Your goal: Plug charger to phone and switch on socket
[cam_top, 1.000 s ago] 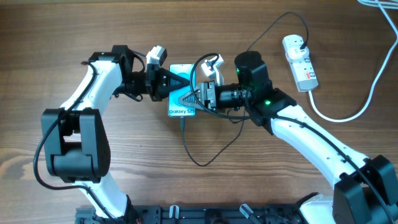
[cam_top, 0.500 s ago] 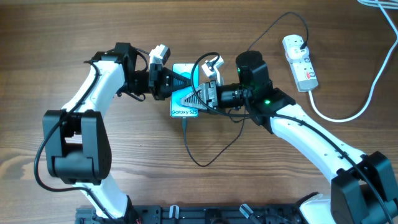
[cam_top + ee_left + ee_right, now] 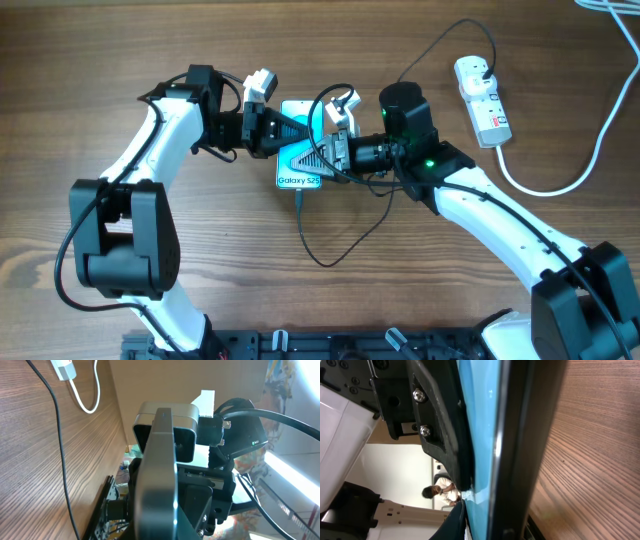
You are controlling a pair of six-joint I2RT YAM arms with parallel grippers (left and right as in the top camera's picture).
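The phone (image 3: 298, 172), teal screen up with a white text strip, is gripped from both sides. My left gripper (image 3: 288, 134) is shut on its left part and my right gripper (image 3: 314, 157) is shut on its right part, one finger across the screen. In the left wrist view the phone (image 3: 159, 460) shows edge-on. The right wrist view shows its teal face (image 3: 482, 425) running between my jaws. The black charger (image 3: 322, 258) loops over the table, and its tip (image 3: 297, 197) meets the phone's near edge; I cannot tell whether it is seated. The socket (image 3: 483, 100) lies at the back right.
A thick white cord (image 3: 590, 150) curves from the socket toward the right table edge. The charger's black lead arcs up behind my right arm to the socket (image 3: 63, 368). Bare wood table (image 3: 200, 280) surrounds both arms.
My right gripper's jaws have closed onto the phone. The left gripper has carried the phone slightly to the right.
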